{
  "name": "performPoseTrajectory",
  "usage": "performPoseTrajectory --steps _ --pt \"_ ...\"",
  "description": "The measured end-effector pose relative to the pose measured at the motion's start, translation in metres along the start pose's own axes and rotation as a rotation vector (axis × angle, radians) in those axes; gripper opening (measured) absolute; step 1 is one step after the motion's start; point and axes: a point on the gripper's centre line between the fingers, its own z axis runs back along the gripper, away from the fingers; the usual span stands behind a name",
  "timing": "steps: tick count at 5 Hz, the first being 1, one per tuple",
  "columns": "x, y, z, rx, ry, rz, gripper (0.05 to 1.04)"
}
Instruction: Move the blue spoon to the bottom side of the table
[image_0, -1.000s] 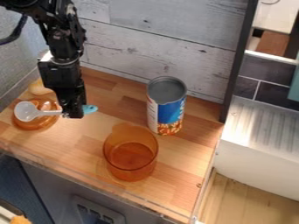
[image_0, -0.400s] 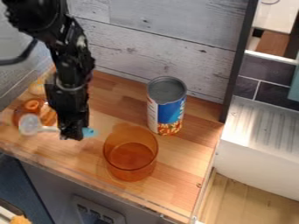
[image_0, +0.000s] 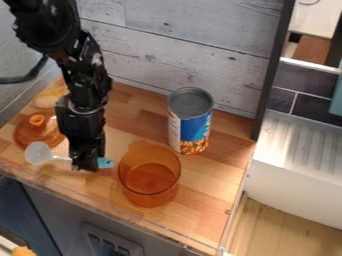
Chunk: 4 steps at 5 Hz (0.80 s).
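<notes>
The spoon (image_0: 47, 155) has a whitish bowl and a blue handle end. The gripper (image_0: 85, 168) is grasping its handle, nearer to the table's (image_0: 204, 182) front edge than before, beside the orange cup (image_0: 149, 177).

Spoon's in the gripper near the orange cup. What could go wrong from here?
The blue handle end of the spoon sits close beside the orange cup; a sideways swing could bump it.
The gripper holds it mid-handle, bowl sticking out, so it might twist on contact.
The counter's front edge is near; overshooting could drop the spoon off.
</notes>
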Motion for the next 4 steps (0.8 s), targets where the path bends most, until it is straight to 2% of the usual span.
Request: performPoseTrajectory --steps 1,2,3,4 --pt "-0.0011 -0.0050 -0.0067 0.024 0.007 -0.016 0.327" --pt "-0.0021 -0.0088 -0.0066 0.032 -0.006 -0.015 0.392" --pt "-0.0035 -0.0078 -0.0050 0.047 -0.070 0.018 0.691" --pt "-0.0004 -0.0059 -0.0026 0.038 -0.091 0.044 0.961"
